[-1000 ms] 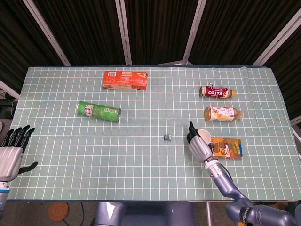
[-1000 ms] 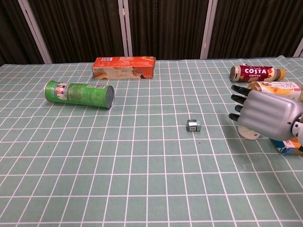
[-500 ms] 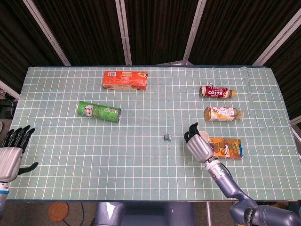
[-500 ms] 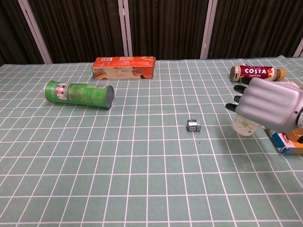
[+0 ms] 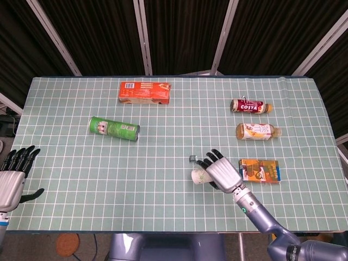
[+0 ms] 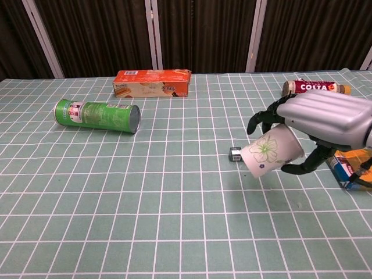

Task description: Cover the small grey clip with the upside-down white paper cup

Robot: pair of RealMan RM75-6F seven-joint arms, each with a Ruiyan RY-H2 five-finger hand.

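My right hand [image 6: 322, 119] [image 5: 222, 172] holds the white paper cup [image 6: 271, 151] [image 5: 199, 175], tilted on its side above the table, its narrow end toward the left. The cup has a green flower print. The small grey clip [image 6: 235, 154] [image 5: 192, 159] lies on the mat just left of and behind the cup, partly hidden by it in the chest view. My left hand [image 5: 12, 179] hangs open at the table's near left edge, far from both, holding nothing.
A green tube can [image 6: 97, 115] lies at the left and an orange box [image 6: 151, 83] at the back. Two bottles [image 5: 249, 106] [image 5: 258, 131] and an orange carton [image 5: 261, 170] lie at the right, close to my right arm.
My right hand lifted the cup from beside the carton and carried it left toward the clip, tilting it onto its side. The left hand stayed put.
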